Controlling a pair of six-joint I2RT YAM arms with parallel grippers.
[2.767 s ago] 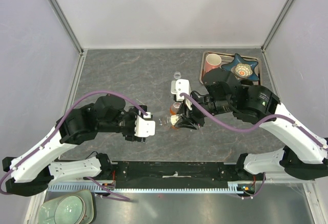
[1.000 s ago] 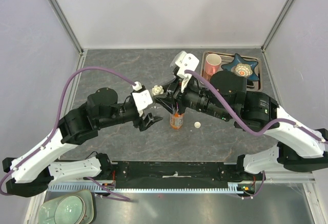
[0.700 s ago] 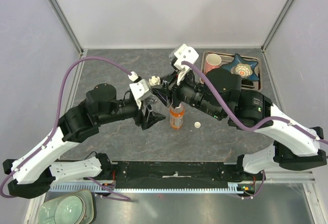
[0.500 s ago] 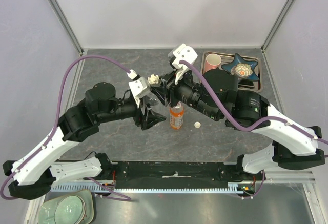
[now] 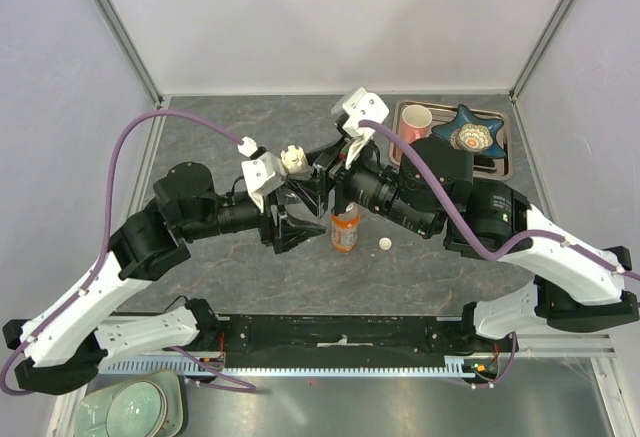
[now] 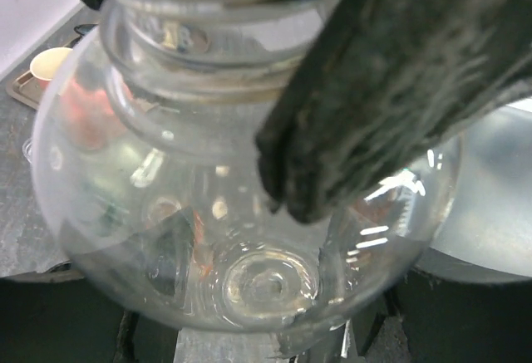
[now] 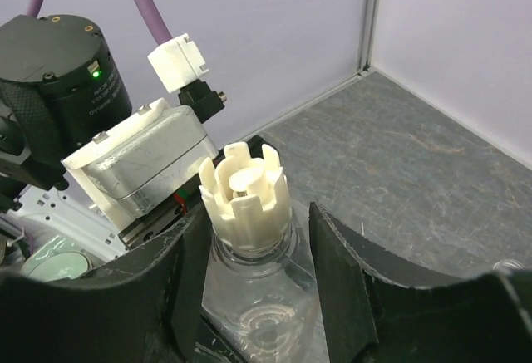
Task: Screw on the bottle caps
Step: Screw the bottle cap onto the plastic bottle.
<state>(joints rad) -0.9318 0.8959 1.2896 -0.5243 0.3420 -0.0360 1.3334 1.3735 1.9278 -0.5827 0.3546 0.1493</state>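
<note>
Hanging above the grey, stone-patterned table [image 5: 220, 132], a clear bottle [image 7: 249, 313] is clamped in the left gripper [image 5: 288, 219]. The left wrist view shows one dark finger [image 6: 374, 89] lying across its see-through body. A white ribbed cap [image 7: 243, 190] rests on its neck. The right gripper [image 7: 253, 213] straddles that neck, a finger on each side (whether they actually squeeze I cannot tell). Below them the orange bottle [image 5: 345, 229] stands upright on the table, a small white cap [image 5: 385, 244] lying near it. Pale lilac walls [image 5: 300, 17] enclose the table, with metal posts [image 5: 117, 27] at the far corners. A tray [image 5: 440, 105] in the far right corner holds a pink mug [image 5: 417, 117] and a blue star-shaped dish [image 5: 472, 135].
</note>
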